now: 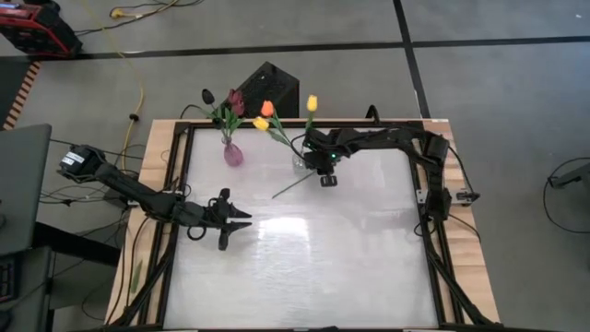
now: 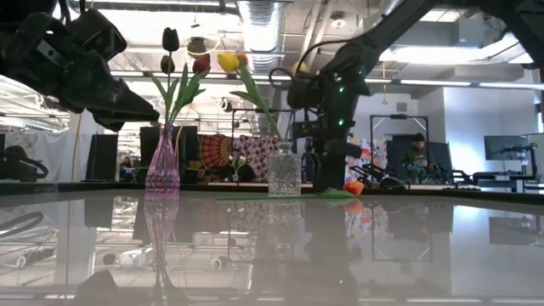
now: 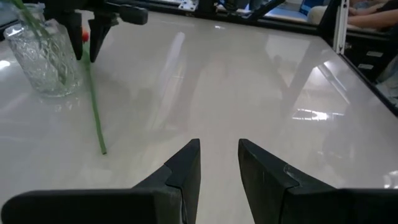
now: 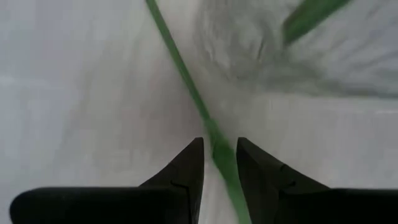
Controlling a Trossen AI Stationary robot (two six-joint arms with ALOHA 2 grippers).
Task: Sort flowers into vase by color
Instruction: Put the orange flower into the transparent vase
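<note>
High view first: near the upper middle of the frame we see a pink vase (image 1: 233, 153) holding dark and maroon tulips (image 1: 230, 100), and just right of it a clear glass vase (image 1: 300, 159) holding orange and yellow tulips (image 1: 267, 111). One loose flower (image 1: 293, 184) lies on the counter (image 1: 304, 267), its stem running down-left from under the right claw (image 1: 326, 180), which hangs over it at centre frame. The left claw (image 1: 241, 221) waits at left of centre, fingers apart and empty. We judge the sort nearly done, with this one stem left to lift and place.

Low view: at centre the two vases stand well apart, the pink one (image 2: 162, 170) with dark heads, the clear one (image 2: 285, 172) with yellow and orange. An orange head (image 2: 354, 187) lies on the counter right of centre, beside the right arm.

Left wrist view: its own fingers stand apart at the bottom; at upper left are the clear vase (image 3: 42, 59) and the thin green stem (image 3: 94, 112) lying flat.

Right wrist view: the right claw's (image 4: 219, 155) fingers straddle the stem (image 4: 180, 62), which crosses from the top down between them; they look open around it, not yet closed on it.
</note>
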